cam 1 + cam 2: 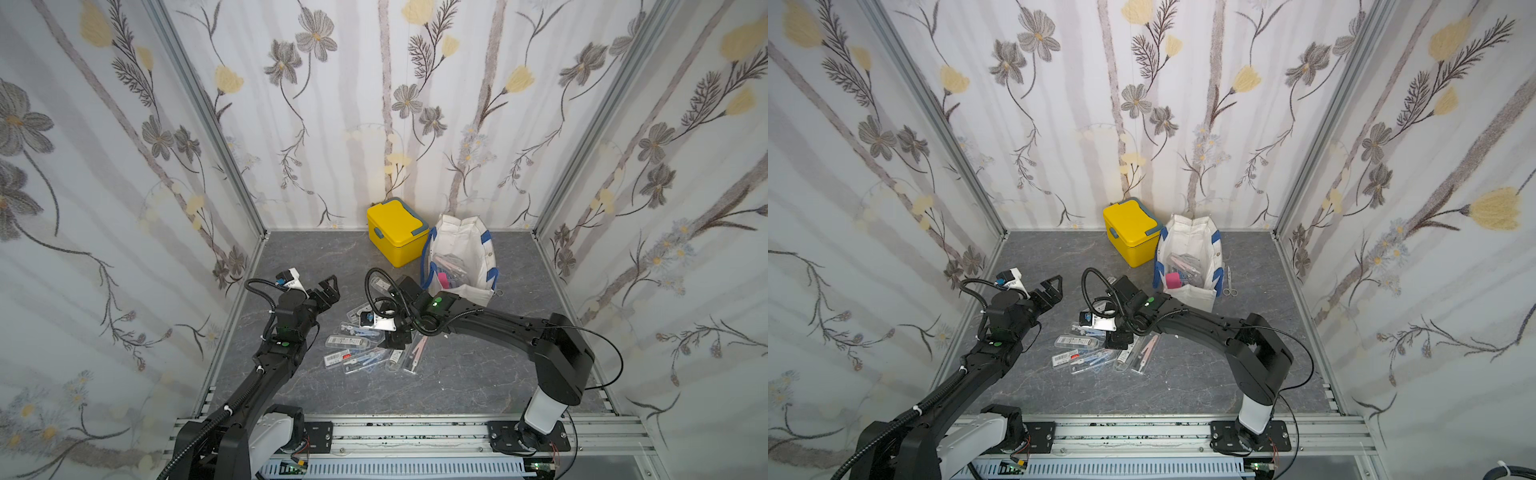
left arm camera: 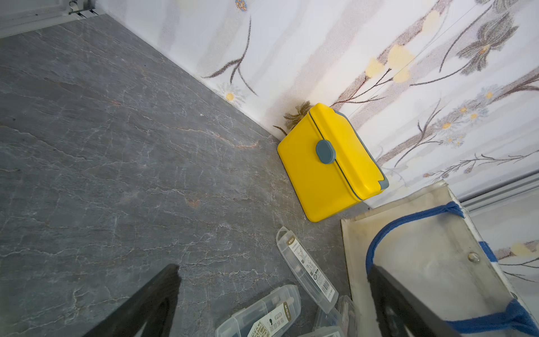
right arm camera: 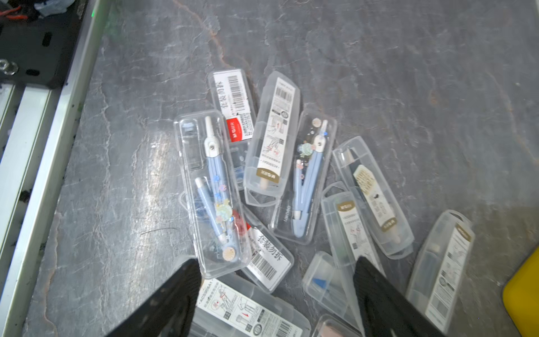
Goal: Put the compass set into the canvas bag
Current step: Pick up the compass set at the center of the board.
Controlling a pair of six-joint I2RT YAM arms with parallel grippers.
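Observation:
Several compass sets (image 1: 365,349) in clear plastic cases lie heaped mid-table, seen in both top views (image 1: 1096,353) and close up in the right wrist view (image 3: 213,189). My right gripper (image 3: 275,262) hangs over the middle of this heap, open, its fingers (image 3: 180,291) above the cases without clamping any. In a top view its wrist hides the right gripper (image 1: 392,338). The canvas bag (image 1: 457,232), off-white with blue straps, stands open at the back right (image 1: 1187,232) with several cases and a pink item inside. My left gripper (image 1: 328,286) is open and empty, left of the heap.
A yellow lidded box (image 1: 397,232) stands shut against the back wall, touching the bag's left side (image 2: 326,166). Small scissors (image 1: 1229,282) lie on the table right of the bag. Flowered walls close in three sides; a metal rail runs along the front.

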